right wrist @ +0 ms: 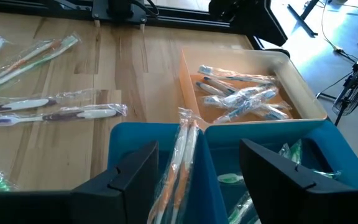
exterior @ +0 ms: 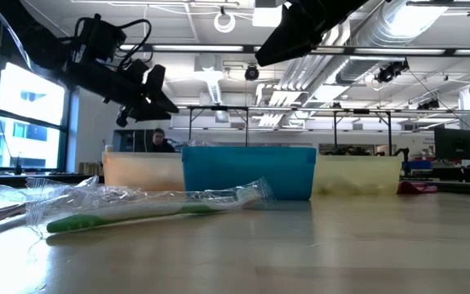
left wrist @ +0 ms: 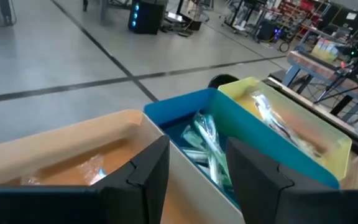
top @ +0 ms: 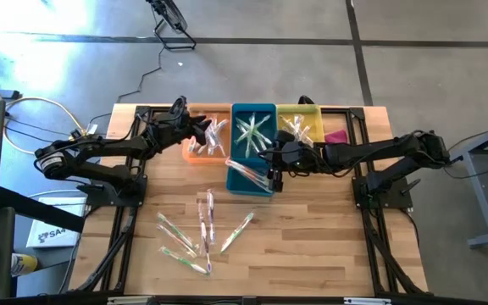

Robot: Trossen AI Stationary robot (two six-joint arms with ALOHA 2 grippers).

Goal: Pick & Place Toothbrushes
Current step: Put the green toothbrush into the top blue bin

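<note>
Along the wooden table's (top: 312,254) far edge I sort wrapped toothbrushes (top: 202,229) by colour into orange (top: 195,152), blue (top: 252,182) and yellow (top: 299,110) bins, so my left gripper (top: 200,134) hangs empty and parted over orange, my right gripper (top: 271,161) parted over blue, loose brushes lying mid-table.

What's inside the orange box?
The orange box holds several wrapped toothbrushes with blue and white handles, piled together. Whatever lies under that pile, and the box's near corner, can't be seen.

left claw (top: 200,134): hovering upper centre-left of the high view, fingers (left wrist: 151,168) standing apart
right claw (top: 271,166): reaching toward frame centre, fingers (right wrist: 135,171) half open
</note>
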